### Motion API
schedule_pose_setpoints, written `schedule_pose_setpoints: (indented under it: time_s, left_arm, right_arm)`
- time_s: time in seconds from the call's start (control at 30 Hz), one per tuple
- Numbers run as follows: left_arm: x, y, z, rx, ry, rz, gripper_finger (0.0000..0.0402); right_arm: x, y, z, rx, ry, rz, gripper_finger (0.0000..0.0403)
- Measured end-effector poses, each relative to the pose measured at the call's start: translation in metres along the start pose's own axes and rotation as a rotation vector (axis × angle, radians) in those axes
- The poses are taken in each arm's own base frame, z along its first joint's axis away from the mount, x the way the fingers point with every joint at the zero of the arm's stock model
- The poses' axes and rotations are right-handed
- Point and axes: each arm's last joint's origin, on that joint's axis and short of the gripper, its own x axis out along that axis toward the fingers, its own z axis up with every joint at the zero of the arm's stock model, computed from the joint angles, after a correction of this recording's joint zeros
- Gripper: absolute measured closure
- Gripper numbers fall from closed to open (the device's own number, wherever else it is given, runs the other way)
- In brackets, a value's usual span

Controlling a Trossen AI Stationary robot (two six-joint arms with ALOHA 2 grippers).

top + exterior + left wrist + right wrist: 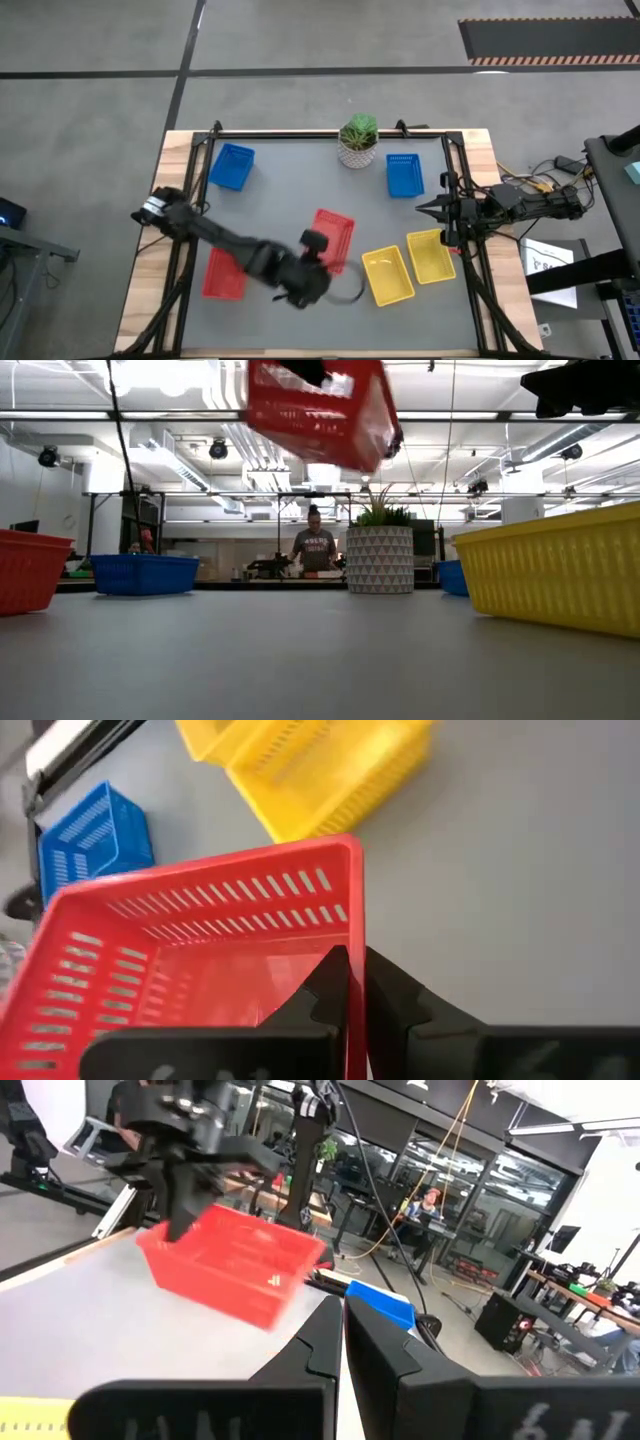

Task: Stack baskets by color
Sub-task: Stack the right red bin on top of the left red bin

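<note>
left end effector point(355, 982) is clamped on a red basket's point(333, 238) wall, lifted off the bench point(300, 180); next, carry it onto the red basket point(224, 274) near the left edge. right end effector point(424, 208) waits pinched together.

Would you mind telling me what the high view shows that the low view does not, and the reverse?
Only the high view shows a second yellow basket.

Only the low view shows the held red basket lifted clear of the table, and a person in the room behind.

Both show the plant pot, a blue basket and a red basket resting on the table.
</note>
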Motion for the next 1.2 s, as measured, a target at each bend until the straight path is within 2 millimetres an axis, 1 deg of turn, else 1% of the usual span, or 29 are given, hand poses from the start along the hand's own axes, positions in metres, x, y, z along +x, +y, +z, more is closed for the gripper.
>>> schedule_pose_setpoints:
  time_s: [0.07, 0.2, 0.27, 0.43, 0.57, 0.63, 0.7, 0.8, 0.9, 1.07, 1.2]
  left_arm:
    - [-0.013, -0.018, -0.005, 0.058, 0.005, 0.014, 0.0402]
    - [-0.038, -0.052, -0.020, 0.162, -0.010, 0.052, 0.0402]
    - [-0.049, -0.065, -0.031, 0.159, -0.020, 0.069, 0.0402]
    - [-0.082, -0.084, -0.058, 0.054, -0.080, 0.066, 0.0402]
    - [-0.100, -0.097, -0.081, 0.054, -0.109, 0.019, 0.0402]
    - [-0.107, -0.103, -0.092, 0.025, -0.113, -0.003, 0.0402]
    - [-0.113, -0.108, -0.101, -0.055, -0.111, -0.057, 0.0402]
    - [-0.122, -0.114, -0.111, -0.188, -0.067, -0.202, 0.0402]
    - [-0.133, -0.119, -0.119, -0.256, 0.006, -0.315, 0.0401]
    - [-0.151, -0.113, -0.139, -0.288, 0.133, -0.302, 0.0401]
    - [-0.155, -0.111, -0.150, -0.314, 0.178, -0.277, 0.0401]
  right_arm:
    - [0.000, 0.000, 0.000, -0.001, 0.000, 0.001, 0.0394]
    - [0.000, 0.000, 0.000, -0.001, 0.000, 0.003, 0.0394]
    - [0.000, 0.000, 0.000, 0.001, -0.001, 0.003, 0.0394]
    - [0.000, 0.000, 0.000, 0.016, 0.000, 0.004, 0.0394]
    - [0.000, 0.000, 0.000, 0.029, 0.001, 0.004, 0.0394]
    - [0.000, 0.000, 0.000, 0.032, 0.002, 0.005, 0.0394]
    - [0.000, 0.001, -0.001, 0.040, 0.008, 0.007, 0.0394]
    - [0.000, 0.001, -0.001, 0.042, 0.011, 0.008, 0.0394]
    - [0.000, 0.001, -0.001, 0.041, 0.014, 0.009, 0.0394]
    - [0.000, 0.001, -0.001, 0.038, 0.015, 0.010, 0.0394]
    - [0.000, 0.001, -0.002, 0.038, 0.015, 0.010, 0.0394]
